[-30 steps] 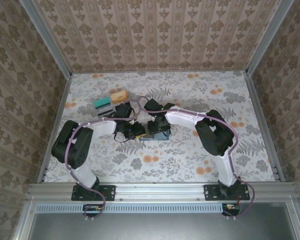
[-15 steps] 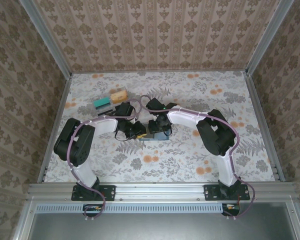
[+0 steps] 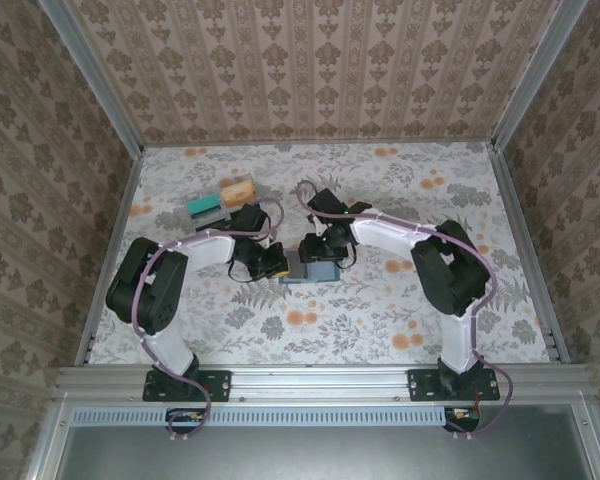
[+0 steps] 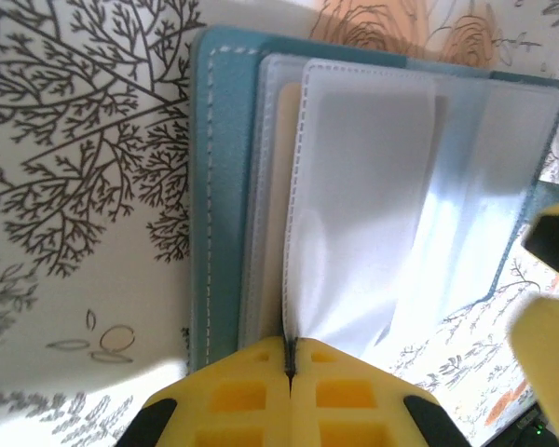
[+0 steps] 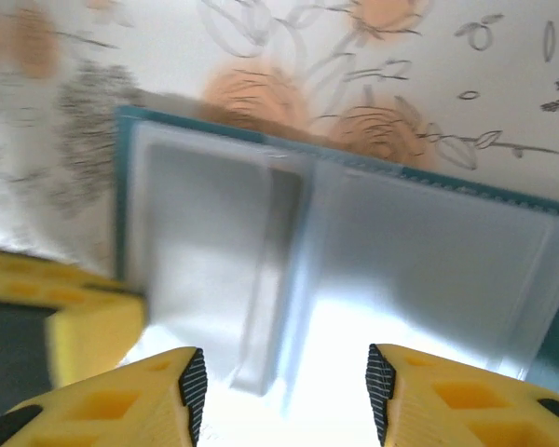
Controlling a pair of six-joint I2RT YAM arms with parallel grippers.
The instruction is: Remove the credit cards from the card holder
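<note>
Under everything, the floral-print table (image 3: 380,320): fills the floor of the wallpapered booth.

Next, the left arm (image 3: 195,250) and the right arm (image 3: 400,235): reach in from the near edge and meet close to the table's middle.

Between the two arm tips, the card holder (image 3: 315,270): lies open and flat on the table, just nearer than the middle. In the left wrist view, shows its stitched teal-blue cover (image 4: 222,186) underneath, with see-through pockets stacked on top.

On that stack, the clear sleeve (image 4: 373,177): lifts off the pockets below, caught at its near edge.

Toward the far left of the table, two small boxy items: lie out on the cloth, well apart from the card holder, the teal-green one (image 3: 204,206) just beside the tan-orange one (image 3: 239,189).

At the sleeve's edge, the left gripper (image 4: 289,352): clenched, yellow fingers (image 4: 233,400) pressed together with only the clear sleeve between them.

Above the open pockets, the right gripper (image 5: 284,391): released, jaws spread wide, grips nothing.
</note>
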